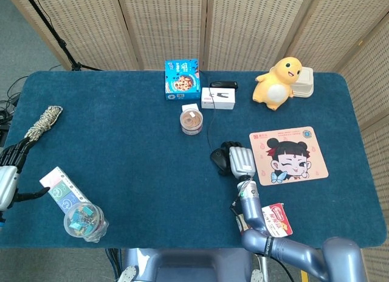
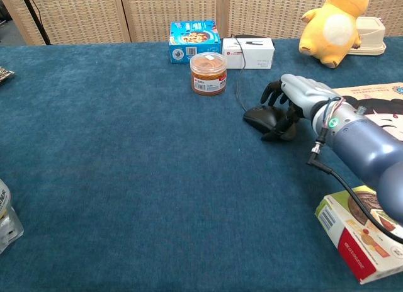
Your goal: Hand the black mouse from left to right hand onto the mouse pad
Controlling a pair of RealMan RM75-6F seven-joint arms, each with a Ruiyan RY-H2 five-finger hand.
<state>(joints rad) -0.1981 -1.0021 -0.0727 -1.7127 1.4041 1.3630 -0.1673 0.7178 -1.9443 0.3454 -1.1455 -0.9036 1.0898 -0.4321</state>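
Resting on the blue table [image 1: 121, 148], the black mouse [image 2: 262, 117] lies left of the mouse pad [image 1: 287, 154], right hand [image 2: 296, 97] curled over its right edge. An orange jar [image 2: 208, 73], white box [image 2: 250, 52] stand behind. Left hand [image 1: 8, 166] hangs open-fingered.

Backdrop: a folding screen [image 1: 182, 27] of tan woven panels runs along the 12 o'clock side, wrapping round at 3 o'clock too.
Table: one big table [image 1: 121, 148] with a dark teal, carpet-ish cover and rounded corners, fills most of both views.
Floor: grey floor [image 1: 18, 51] showing at 9 to 10 o'clock.
Stand: a black tripod leg [image 1: 51, 36] slants down at 11 o'clock.
Cables: black cables [image 1: 7, 99] on the floor by the table's 9 o'clock edge.
Light: pretty even and soft, no hard shadows.
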